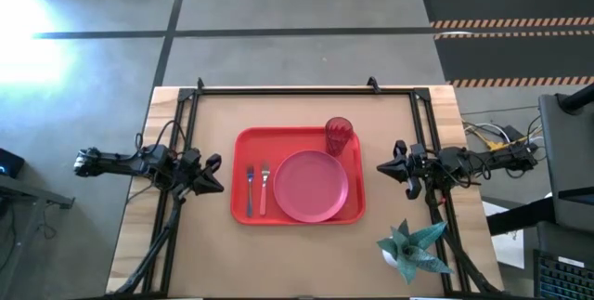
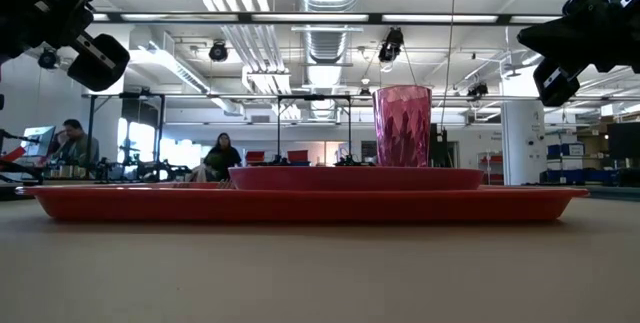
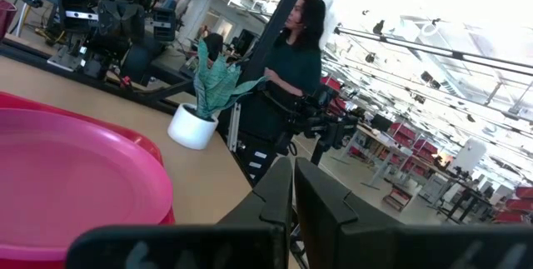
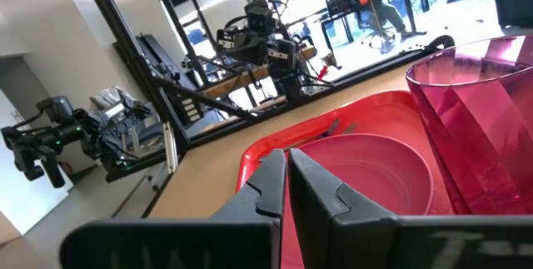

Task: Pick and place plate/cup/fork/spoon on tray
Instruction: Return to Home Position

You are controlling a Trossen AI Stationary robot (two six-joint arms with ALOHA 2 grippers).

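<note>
The bench (image 1: 306, 244) is a brown-topped table with black rails running along its left, right and far edges, and it carries everything here. Largest on it is the tray (image 1: 246, 142), a red rectangle with rounded corners lying at the middle of the bench, its long sides parallel to the far edge. On the tray's right half lies the plate (image 1: 310, 186), round and pinkish-red, flat on the tray floor and close to the tray's near rim. Near the bench's near right corner, off the tray, stands a small potted plant (image 1: 410, 249) with green spiky leaves in a white pot. The cup (image 1: 338, 136), a ribbed dark-red tumbler, stands upright in the tray's far right corner, just beside the plate's far edge. On the tray's left half lie the two utensils, side by side and parallel to the tray's short sides: the fork (image 1: 264, 189) with its pink handle next to the plate, and the spoon (image 1: 249, 189) with its dark bluish handle just to the fork's left. The left gripper (image 1: 215, 174) hangs off the tray's left edge, raised above the bench, fingers pressed together and empty. The right gripper (image 1: 384, 166) hangs off the tray's right edge, likewise raised, closed and empty.
</note>
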